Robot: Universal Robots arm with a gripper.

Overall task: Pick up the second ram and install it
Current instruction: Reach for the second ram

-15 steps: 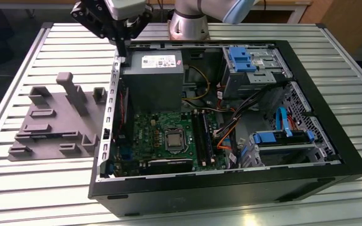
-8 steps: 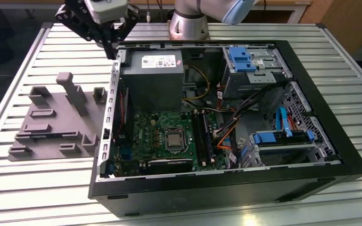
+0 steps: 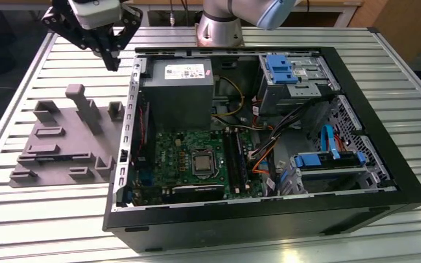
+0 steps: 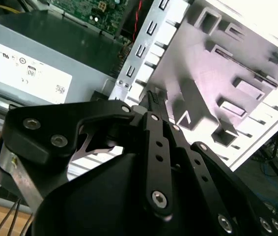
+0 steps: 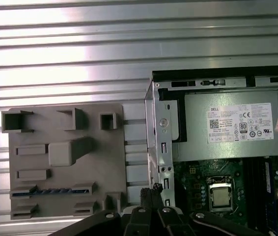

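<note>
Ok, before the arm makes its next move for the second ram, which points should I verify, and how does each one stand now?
1. Second ram waiting in its slot on the grey holder plate: ok, it sits there in the first wrist view.
2. Jaws empty: ok, nothing is between them.
3. Jaws open for a grasp: not ok, they are shut.
4. Jaws above the ram: not ok, they hang near the computer case wall, apart from the ram.
5. Free socket on the green circuit board: cannot tell.
</note>
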